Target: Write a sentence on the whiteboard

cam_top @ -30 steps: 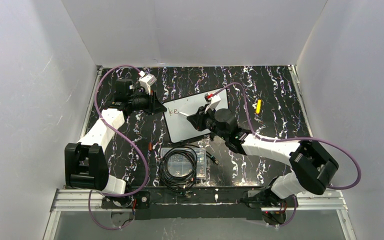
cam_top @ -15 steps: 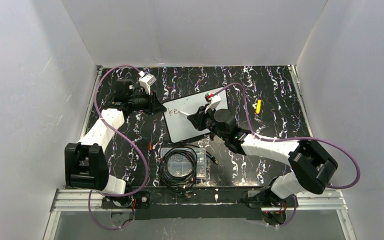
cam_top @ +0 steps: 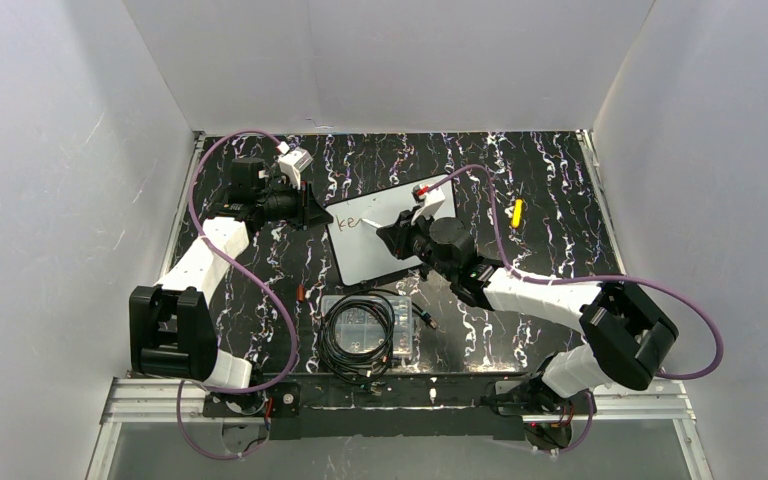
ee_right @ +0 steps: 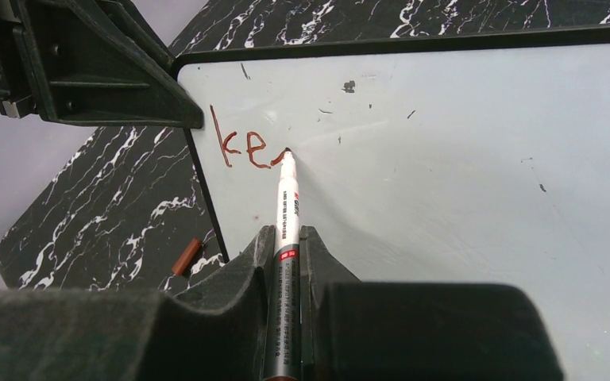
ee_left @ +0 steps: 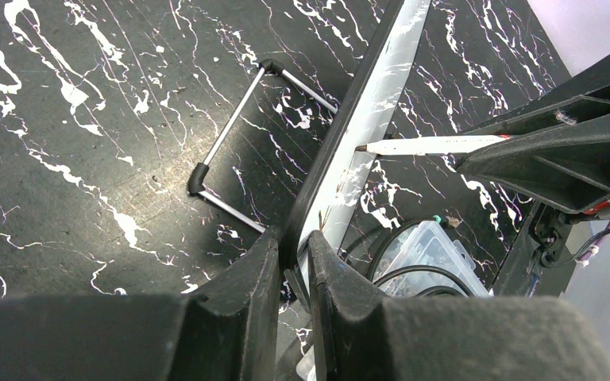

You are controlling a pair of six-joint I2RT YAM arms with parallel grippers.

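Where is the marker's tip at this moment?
In the right wrist view, the marker tip touches the whiteboard near its upper-left corner, just right of the written "ke"; the right end effector holds the marker.

Wears white shells (cam_top: 200,262) between bulky black joints (cam_top: 168,330). Trails purple cables (cam_top: 191,190) along both arms. Ends in a matte black, wedge-fingered left end effector (ee_left: 294,242) and right end effector (ee_right: 286,234).
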